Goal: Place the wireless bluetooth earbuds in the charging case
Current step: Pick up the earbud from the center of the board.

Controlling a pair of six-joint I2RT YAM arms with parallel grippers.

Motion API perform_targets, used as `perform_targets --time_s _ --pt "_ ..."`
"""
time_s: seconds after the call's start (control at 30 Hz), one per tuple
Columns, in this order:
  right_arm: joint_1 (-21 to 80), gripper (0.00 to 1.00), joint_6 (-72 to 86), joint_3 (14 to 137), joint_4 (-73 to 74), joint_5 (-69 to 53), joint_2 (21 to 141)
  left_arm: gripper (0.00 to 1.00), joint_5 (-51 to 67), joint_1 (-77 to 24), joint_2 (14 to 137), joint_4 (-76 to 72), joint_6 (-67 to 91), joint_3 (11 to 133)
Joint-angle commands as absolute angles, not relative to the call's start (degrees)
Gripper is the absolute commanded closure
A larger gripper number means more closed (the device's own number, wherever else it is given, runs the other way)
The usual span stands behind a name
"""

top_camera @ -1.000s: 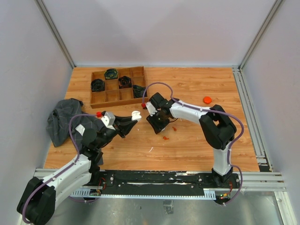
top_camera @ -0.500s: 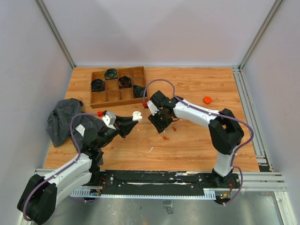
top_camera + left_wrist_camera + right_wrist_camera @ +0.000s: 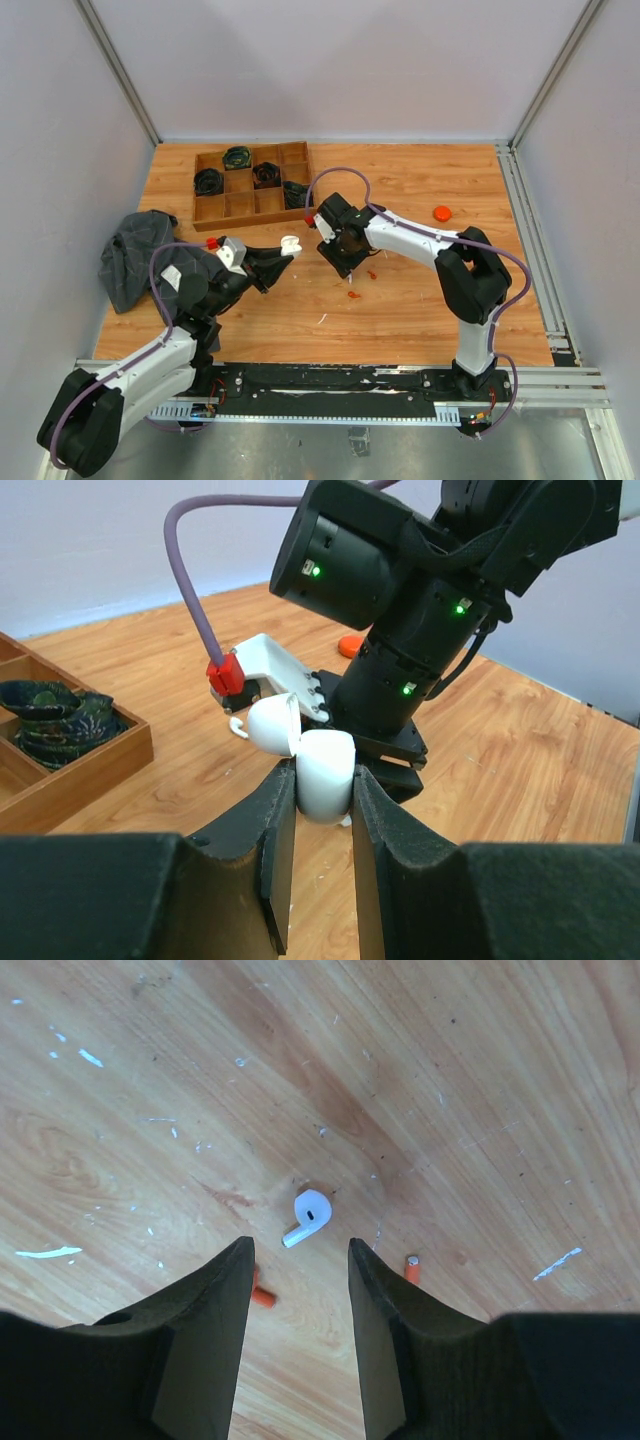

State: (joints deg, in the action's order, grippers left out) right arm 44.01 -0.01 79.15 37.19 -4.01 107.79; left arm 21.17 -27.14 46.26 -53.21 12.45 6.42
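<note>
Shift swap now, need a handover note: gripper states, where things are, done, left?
Left gripper: shut on the white plastic charging case, lid open, raised off the wooden table.
Right gripper: open, empty, above a white stemmed earbud lying on the table.
Done: case gripped, lid open; its inside is not visible.
Left: grasp the earbud, seat it in the case.

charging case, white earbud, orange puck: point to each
charging case (image 3: 326, 770), left wrist view, on its white body
white earbud (image 3: 313, 1210), right wrist view, on its rounded head
orange puck (image 3: 442, 212), top external view, on its middle
</note>
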Motion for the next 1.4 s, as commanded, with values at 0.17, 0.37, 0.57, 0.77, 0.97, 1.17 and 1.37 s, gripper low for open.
perform_targets --time_s 0.17,0.37,0.57,0.77,0.97,1.17,1.37 --pt "43.3 0.67 0.0 80.9 36.0 -1.7 112.1 1.0 21.6 -27.3 47.9 -56.5 11.9 6.2" --pt "43.2 0.74 4.4 82.2 36.6 -1.8 115.2 1.0 21.8 -27.3 47.8 -57.7 11.9 5.8" --pt "43.2 0.74 4.9 80.9 36.1 -2.2 115.2 1.0 21.5 -27.3 47.8 -59.9 12.7 5.0" --pt "43.2 0.72 4.0 81.9 37.7 0.0 114.6 1.0 21.3 -27.3 45.8 -57.7 12.1 5.0" --pt "43.2 0.66 4.6 80.6 36.7 -2.1 110.7 1.0 20.7 -27.3 45.5 -58.0 12.2 4.9" --pt "43.2 0.63 3.2 81.6 37.3 -1.2 108.5 1.0 20.1 -27.3 45.7 -57.4 11.8 5.0" --pt "43.2 0.63 4.8 78.0 35.9 -2.0 108.1 1.0 20.9 -27.3 47.1 -59.0 12.7 4.6"
